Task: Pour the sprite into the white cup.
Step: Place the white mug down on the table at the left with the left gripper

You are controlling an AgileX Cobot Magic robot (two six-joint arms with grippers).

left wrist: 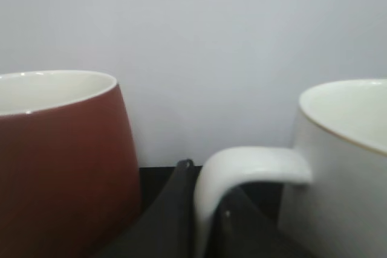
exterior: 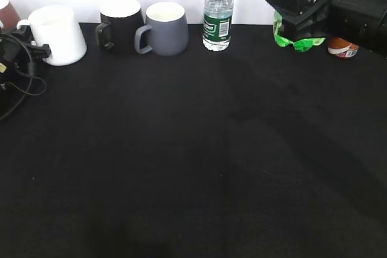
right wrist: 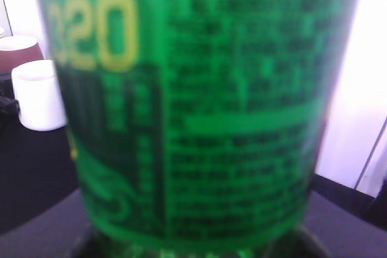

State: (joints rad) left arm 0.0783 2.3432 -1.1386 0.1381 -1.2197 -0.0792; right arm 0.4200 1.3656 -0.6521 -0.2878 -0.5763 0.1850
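Upper right of frame: right gripper [exterior: 290, 13] clamped around the sprite [exterior: 300, 39]. Far left: left gripper [left wrist: 208, 225] at the handle of the white cup [exterior: 57, 33], closed. Best carried upright, tilted slowly over the rim.

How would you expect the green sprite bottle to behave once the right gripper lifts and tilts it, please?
The sprite is tall on a narrow bumpy base, so it probably tips easily if nudged. Its smooth plastic wall could give or slip under the right gripper. How full it is cannot be judged here, so neither can its weight.
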